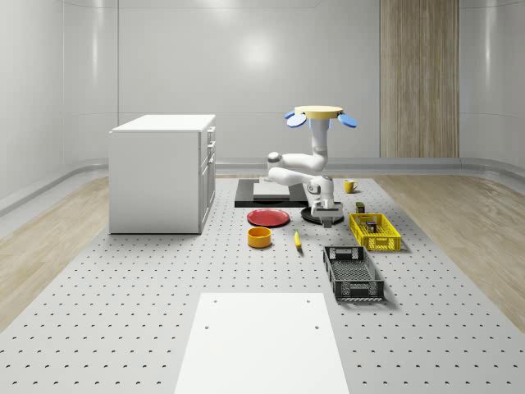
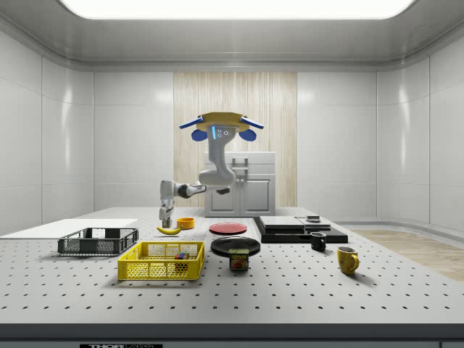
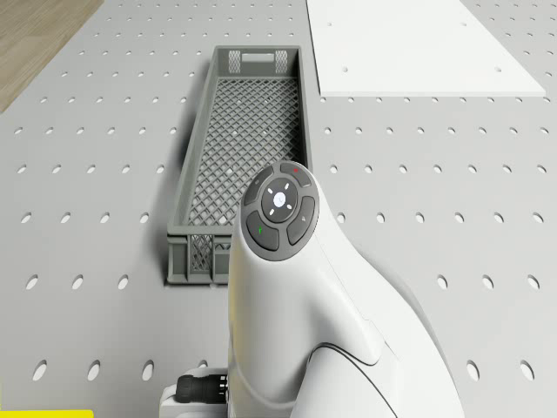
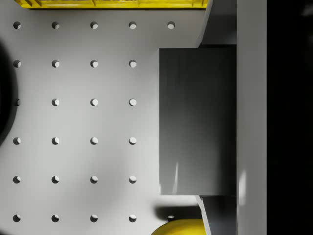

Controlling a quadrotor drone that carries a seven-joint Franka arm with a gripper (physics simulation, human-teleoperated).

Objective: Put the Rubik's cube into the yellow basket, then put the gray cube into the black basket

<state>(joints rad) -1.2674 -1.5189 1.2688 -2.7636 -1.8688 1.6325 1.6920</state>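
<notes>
The gray cube sits between my two fingers, which press its opposite faces just above the perforated table. My gripper hangs low between the yellow basket and the banana. A Rubik's cube lies inside the yellow basket. The black basket stands empty beyond it, toward the table's front. The drone hovers high above the table near the black plate, arm reaching down.
A red plate, an orange bowl and the banana lie by the gripper. A spam can, a yellow mug and a black mug stand near. A white cabinet rises at the whole-scene view's left.
</notes>
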